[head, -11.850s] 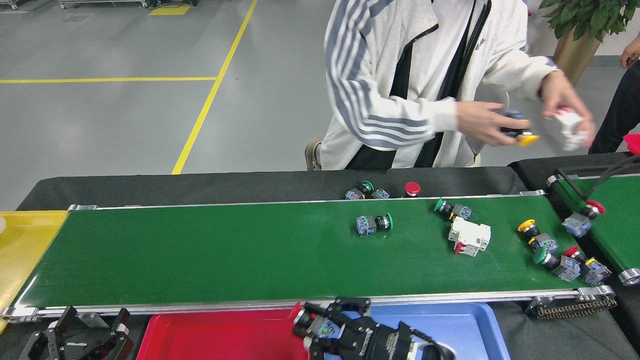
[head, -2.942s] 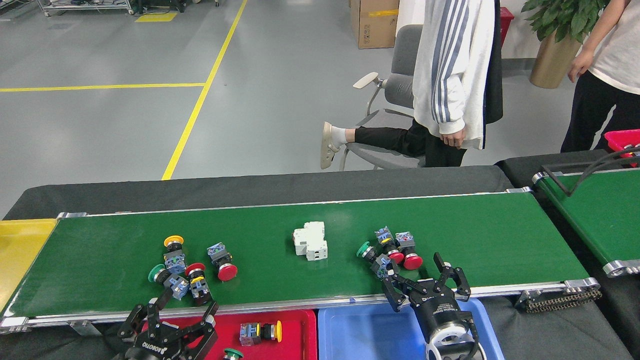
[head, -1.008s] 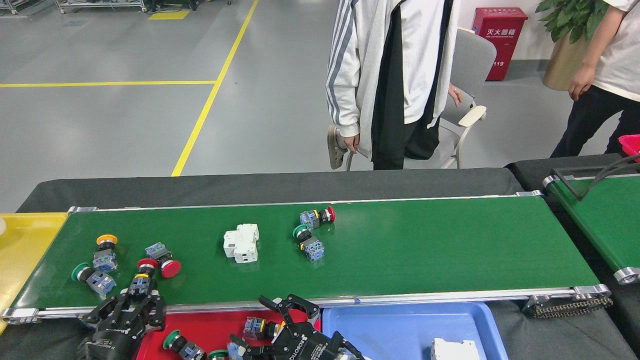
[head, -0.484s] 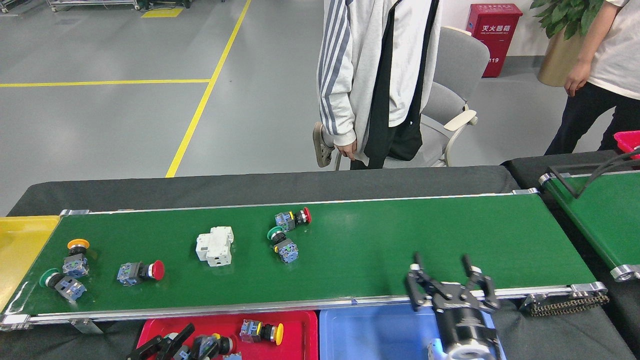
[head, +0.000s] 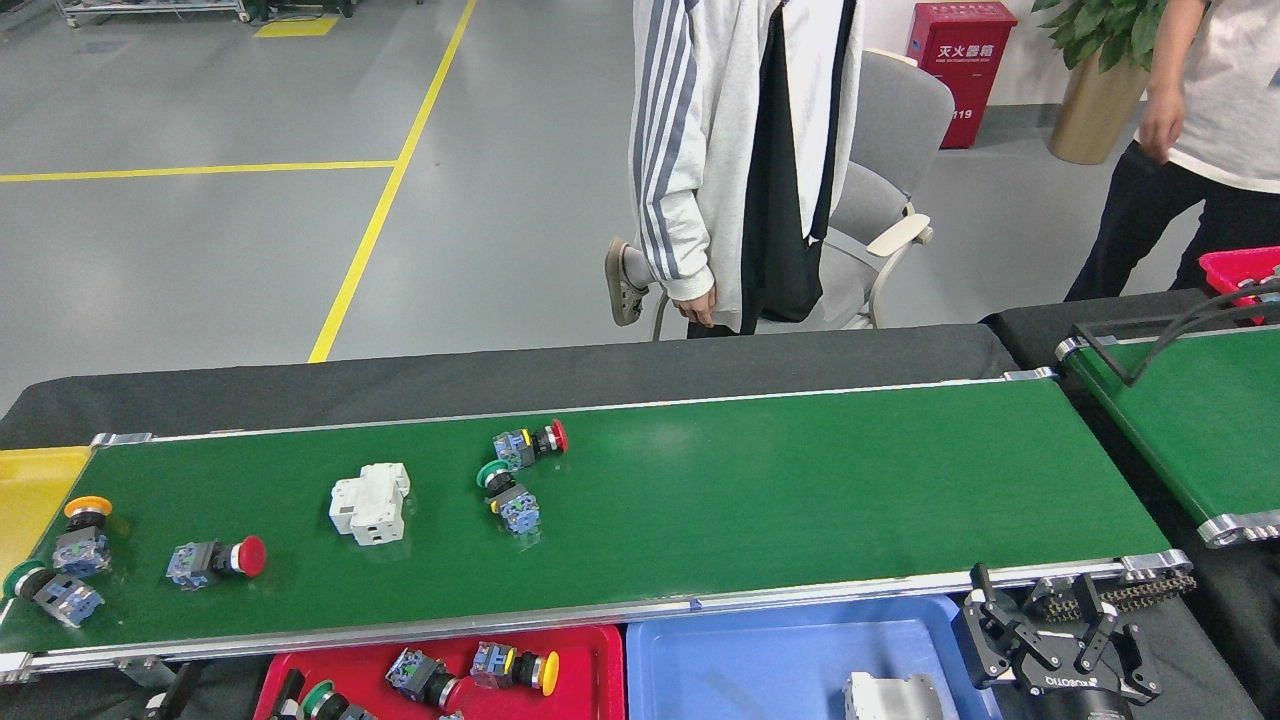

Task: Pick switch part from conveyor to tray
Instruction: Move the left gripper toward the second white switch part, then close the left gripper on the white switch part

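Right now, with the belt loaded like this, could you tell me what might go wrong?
The green-capped switch and yellow-capped switch lie at the conveyor left end, beside the yellow tray; they may drop off unpicked. The left gripper barely shows at the bottom edge. The right gripper, open, sits close to the white part in the blue tray.

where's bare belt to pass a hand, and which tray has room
The conveyor is bare from the green-capped switch rightward to its end roller. Its left part is crowded: white breaker, red-capped switch, more at the far left end. The blue tray is mostly bare; the red tray is crowded.
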{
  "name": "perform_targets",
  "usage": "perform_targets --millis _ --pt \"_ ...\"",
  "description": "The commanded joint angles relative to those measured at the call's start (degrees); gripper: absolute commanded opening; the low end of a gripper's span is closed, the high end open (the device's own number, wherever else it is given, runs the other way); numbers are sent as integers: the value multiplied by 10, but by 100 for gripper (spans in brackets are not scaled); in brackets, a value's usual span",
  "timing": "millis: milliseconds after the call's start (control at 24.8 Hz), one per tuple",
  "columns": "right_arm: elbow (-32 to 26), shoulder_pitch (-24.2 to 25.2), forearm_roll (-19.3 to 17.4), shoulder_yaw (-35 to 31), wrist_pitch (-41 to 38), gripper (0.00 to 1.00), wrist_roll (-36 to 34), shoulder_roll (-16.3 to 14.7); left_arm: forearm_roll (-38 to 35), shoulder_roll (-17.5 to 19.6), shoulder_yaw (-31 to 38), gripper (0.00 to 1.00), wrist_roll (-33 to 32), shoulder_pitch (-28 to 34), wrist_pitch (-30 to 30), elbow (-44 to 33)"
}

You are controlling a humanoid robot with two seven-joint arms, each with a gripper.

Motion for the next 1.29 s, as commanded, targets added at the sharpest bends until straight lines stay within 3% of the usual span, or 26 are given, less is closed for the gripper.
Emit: perform_targets --millis 0,161,322,484,685,887,1250 --pt "-9 -4 -1 -2 -9 100 -2 -6 2 22 10 100 4 -17 8 17" --pt "-8 -4 -1 -2 -21 100 -2 -6 3 65 5 100 2 -36 -1 29" --pt "-8 -8 -1 -2 -22 100 1 -7 -1 78 -21 100 -6 -74 -6 41" --pt "-8 -11 -1 1 -23 100 5 -7 -6 76 -74 100 -52 -145 20 101" --pt "-8 -18 -1 1 -23 100 8 -7 -14 80 -86 100 -57 -223 48 187" --pt "-8 -15 -1 1 -22 100 8 -7 -13 124 -86 100 -57 -264 85 257" --pt "-8 -19 0 13 -23 100 8 -8 -14 141 -88 98 -52 -330 150 369"
